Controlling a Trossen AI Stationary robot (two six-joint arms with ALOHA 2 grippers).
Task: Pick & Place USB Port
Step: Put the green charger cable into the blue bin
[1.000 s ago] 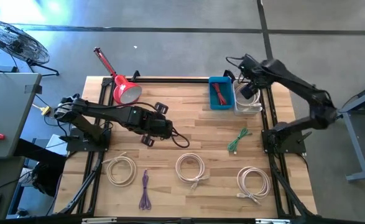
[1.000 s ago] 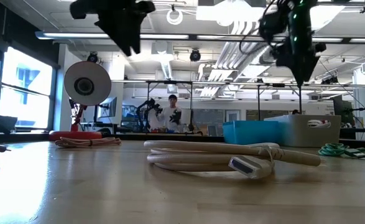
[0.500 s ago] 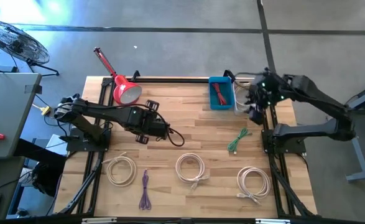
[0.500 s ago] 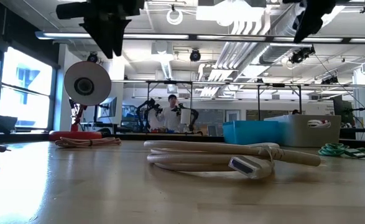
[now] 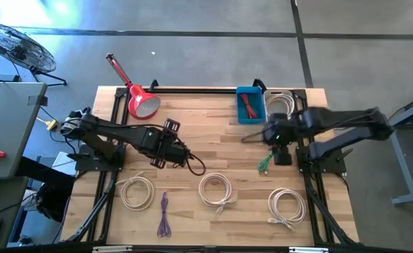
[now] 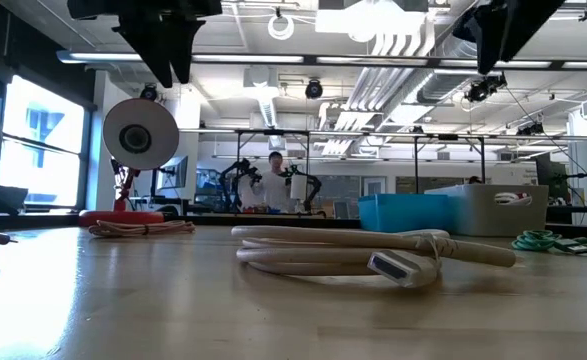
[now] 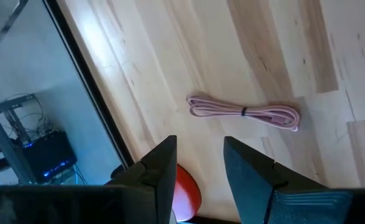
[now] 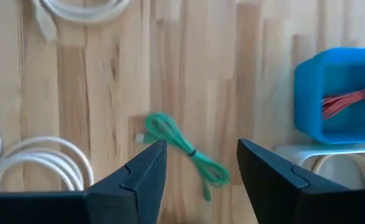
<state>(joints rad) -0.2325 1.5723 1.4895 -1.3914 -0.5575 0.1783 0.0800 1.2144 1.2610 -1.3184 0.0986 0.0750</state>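
Cables lie scattered over the wooden table [image 5: 213, 151]: three white coils, a purple one near the front edge, and a green cable [image 5: 267, 159] just below the right gripper [image 5: 278, 144]. The right gripper hangs above that green cable [image 8: 185, 149] with fingers wide apart and empty; the blue bin [image 5: 250, 105] with a red cable inside sits just beyond it. The left gripper [image 5: 169, 151] hovers over the table's left part, fingers parted and empty, a pink cable [image 7: 244, 112] ahead of it. Judging from here, the thin green bundle could slip or uncoil if pinched off-centre, and a low descent might jam the fingertips against the wood
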